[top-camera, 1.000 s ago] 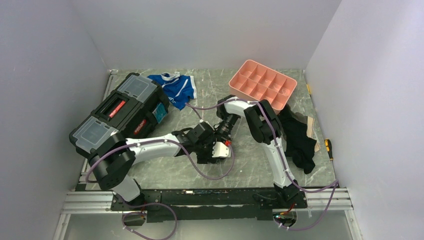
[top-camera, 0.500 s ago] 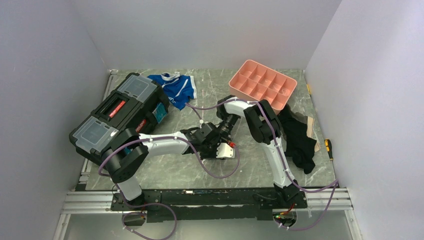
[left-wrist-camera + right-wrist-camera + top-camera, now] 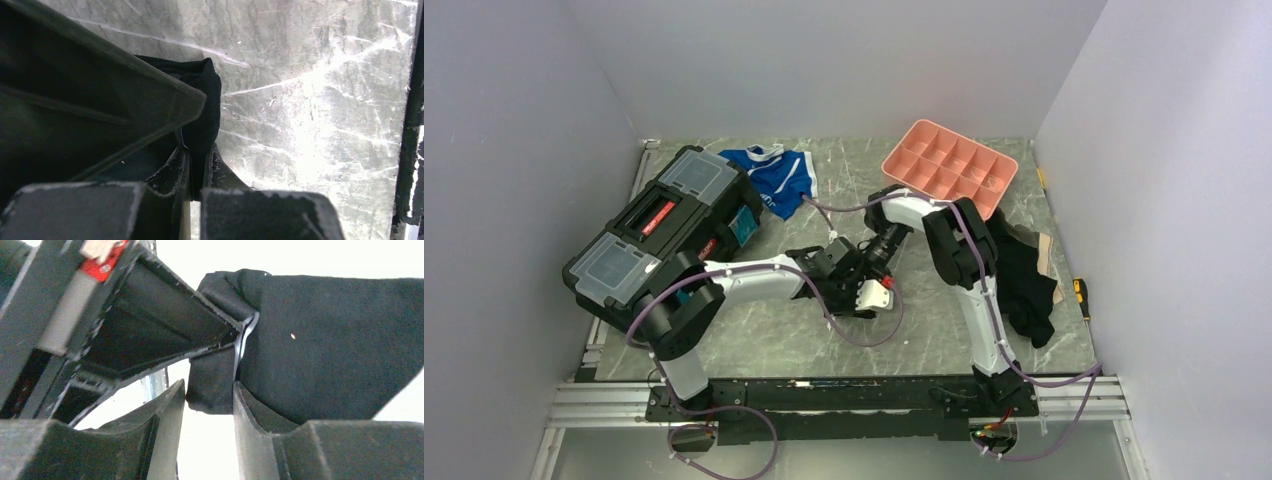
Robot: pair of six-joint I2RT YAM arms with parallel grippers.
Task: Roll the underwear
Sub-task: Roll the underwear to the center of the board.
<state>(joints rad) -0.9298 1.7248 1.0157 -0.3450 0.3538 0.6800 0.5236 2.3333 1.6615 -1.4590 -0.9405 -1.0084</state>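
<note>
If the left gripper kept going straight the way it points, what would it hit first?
The left gripper pinches the underwear, so that comes first; past it, likely the table, with a finger of the right gripper close alongside, though depth is unclear.

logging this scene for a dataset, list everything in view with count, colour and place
underwear: 1, black with a thin white stripe, mid table, pinched between both grippers
toolbox: 1, black with a red label, left side of the table
briefs: 1, blue and white, far side, beside the toolbox
tray: 1, pink, many compartments, far right
garment pile: 1, black over something beige, right side
small tool: 1, yellow and black, right edge, too small to identify
table: 1, green marbled
left gripper: 1, black, shut on the underwear
right gripper: 1, black, shut on the underwear
</note>
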